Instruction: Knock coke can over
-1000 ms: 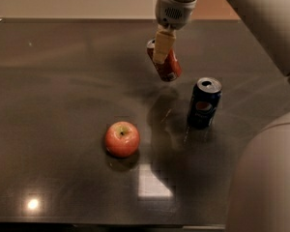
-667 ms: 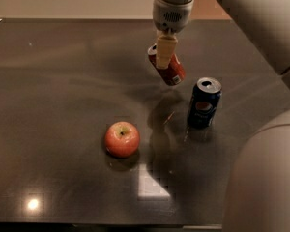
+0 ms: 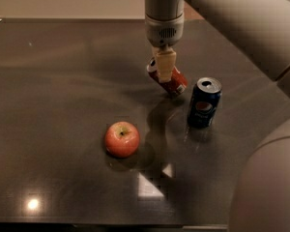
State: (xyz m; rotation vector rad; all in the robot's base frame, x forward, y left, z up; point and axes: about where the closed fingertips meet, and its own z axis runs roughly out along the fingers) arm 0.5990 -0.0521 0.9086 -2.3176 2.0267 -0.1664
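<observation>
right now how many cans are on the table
2. A red coke can leans tilted under the gripper, toward the back of the table. A blue can stands upright beside it, further right in the view. None looks hidden.

Tipping coke can (image 3: 177, 84) further off upright than a second ago. Leaning it steeply now, silver top pointing up-left, bottom end reaching down-right on dark table (image 3: 63, 81). Bringing red body closer to Pepsi can (image 3: 203, 103), gap still showing between them. Moving gripper (image 3: 165, 70) lower in view than before, wrist shifting slightly left, pressing against can's upper half at mid-table, just left of Pepsi can.
</observation>
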